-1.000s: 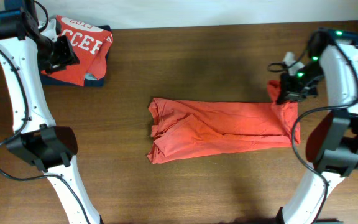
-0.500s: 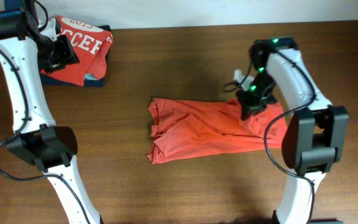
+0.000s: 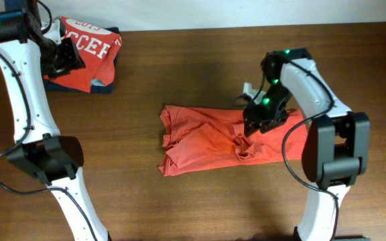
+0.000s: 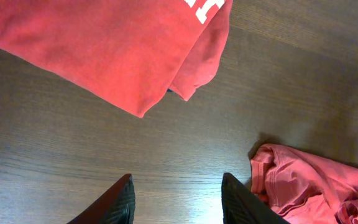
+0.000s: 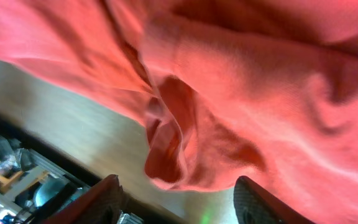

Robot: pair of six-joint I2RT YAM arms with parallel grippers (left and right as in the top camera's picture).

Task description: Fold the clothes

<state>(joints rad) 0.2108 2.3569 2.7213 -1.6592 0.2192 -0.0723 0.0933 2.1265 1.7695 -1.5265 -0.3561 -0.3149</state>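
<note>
An orange-red T-shirt [image 3: 203, 137] lies mid-table as a long band, its right end turned back leftward into a crumpled bunch [image 3: 244, 144]. My right gripper [image 3: 253, 122] hovers just above that bunch. In the right wrist view the right gripper [image 5: 179, 205] stands open, and the loose fold of the shirt [image 5: 229, 93] lies just past its fingertips, unheld. A second shirt [image 3: 86, 57] with white SOCCER lettering sits folded at the back left. My left gripper [image 3: 69, 59] hangs over it, and the left wrist view shows the left gripper [image 4: 177, 205] open and empty above bare wood, with that shirt [image 4: 104, 56] ahead.
A dark blue garment [image 3: 104, 86] pokes out from under the folded shirt at the back left. The wooden table [image 3: 200, 60] runs to a pale wall along the far edge. The left wrist view catches the middle shirt's left end [image 4: 309, 186] at lower right.
My right gripper carried the shirt's right end leftward over the body, then opened and let it go in a bunch. The left arm has not moved.
</note>
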